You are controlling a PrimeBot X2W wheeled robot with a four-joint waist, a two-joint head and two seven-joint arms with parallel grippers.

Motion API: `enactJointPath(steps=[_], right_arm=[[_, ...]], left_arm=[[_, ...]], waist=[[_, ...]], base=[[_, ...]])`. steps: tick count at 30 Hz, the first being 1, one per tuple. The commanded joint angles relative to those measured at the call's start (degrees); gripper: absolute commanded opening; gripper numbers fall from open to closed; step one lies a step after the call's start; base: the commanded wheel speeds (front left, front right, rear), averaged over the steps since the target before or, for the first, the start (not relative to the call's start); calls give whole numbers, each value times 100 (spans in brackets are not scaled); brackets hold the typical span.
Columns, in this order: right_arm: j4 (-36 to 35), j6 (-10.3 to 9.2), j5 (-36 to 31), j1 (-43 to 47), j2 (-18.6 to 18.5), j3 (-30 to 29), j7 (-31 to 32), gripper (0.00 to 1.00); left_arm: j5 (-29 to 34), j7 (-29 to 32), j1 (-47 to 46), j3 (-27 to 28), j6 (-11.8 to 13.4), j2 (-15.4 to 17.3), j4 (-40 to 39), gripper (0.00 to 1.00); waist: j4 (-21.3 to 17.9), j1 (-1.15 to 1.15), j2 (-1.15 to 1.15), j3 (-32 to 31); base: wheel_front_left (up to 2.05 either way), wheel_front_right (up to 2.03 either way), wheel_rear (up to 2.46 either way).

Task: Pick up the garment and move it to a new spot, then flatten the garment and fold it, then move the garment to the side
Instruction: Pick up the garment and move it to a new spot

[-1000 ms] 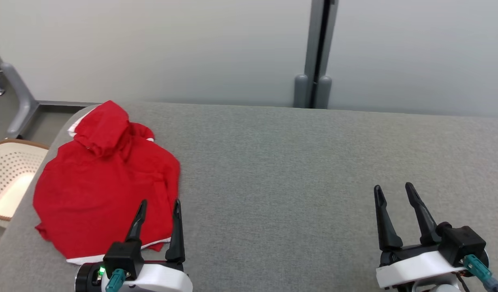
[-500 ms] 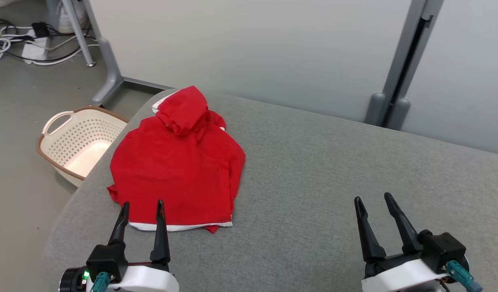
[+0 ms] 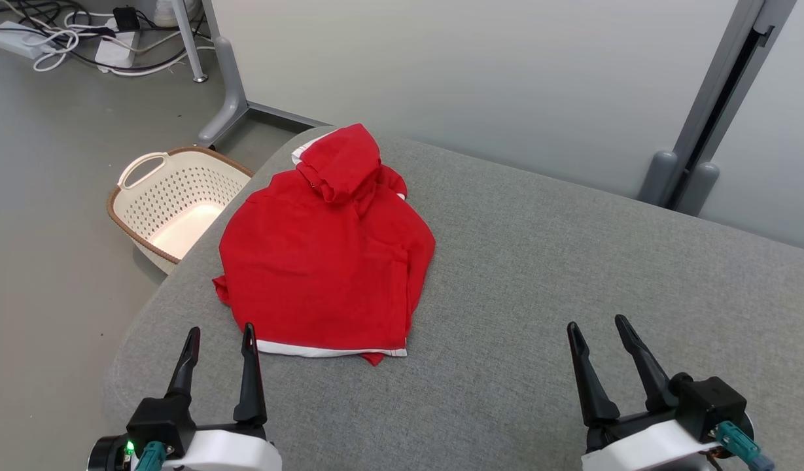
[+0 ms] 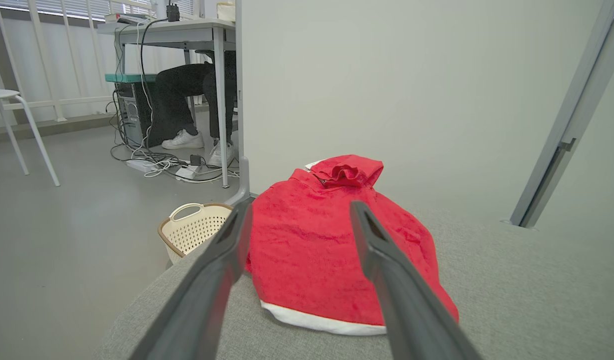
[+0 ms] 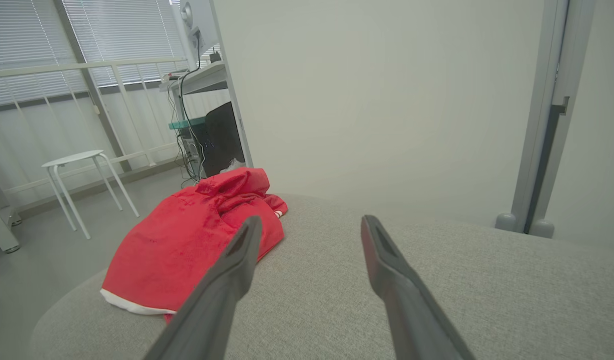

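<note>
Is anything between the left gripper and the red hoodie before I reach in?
Nothing visible. Bare grey cushion is all that lies between the open left gripper and the red hoodie, whose white hem sits just ahead of its fingertips.

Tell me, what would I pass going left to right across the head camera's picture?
basket → hoodie → right pincer

Head view: grey table (image 3: 572, 275) lay bare from 1 to 5 o'clock of the red garment (image 3: 330, 261). Basket (image 3: 173, 203) stood on the floor at its 9 o'clock, beside the table edge. Partition wall (image 3: 473, 78) blocked 12 o'clock.
</note>
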Motion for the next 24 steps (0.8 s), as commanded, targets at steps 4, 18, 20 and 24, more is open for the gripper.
enactJointPath(steps=[4,18,20,24], right_arm=[[-3,0,34,-40,-37,8,-33,100],[-184,0,-87,-318,-391,-262,-27,100],[-242,1,-103,-382,-465,-318,-27,100],[-332,0,-108,-517,-616,-457,-27,100]], left_arm=[[26,-4,-13,94,-27,19,-5,100],[79,-3,-790,533,-474,21,173,100],[168,-3,-1054,603,-610,84,365,100],[201,-3,-1690,683,-805,280,1034,100]], waist=[[-77,0,0,33],[-768,0,0,829],[-888,0,0,1011],[-1136,0,0,1363]], base=[[0,0,0],[0,0,0],[0,0,0],[0,0,0]])
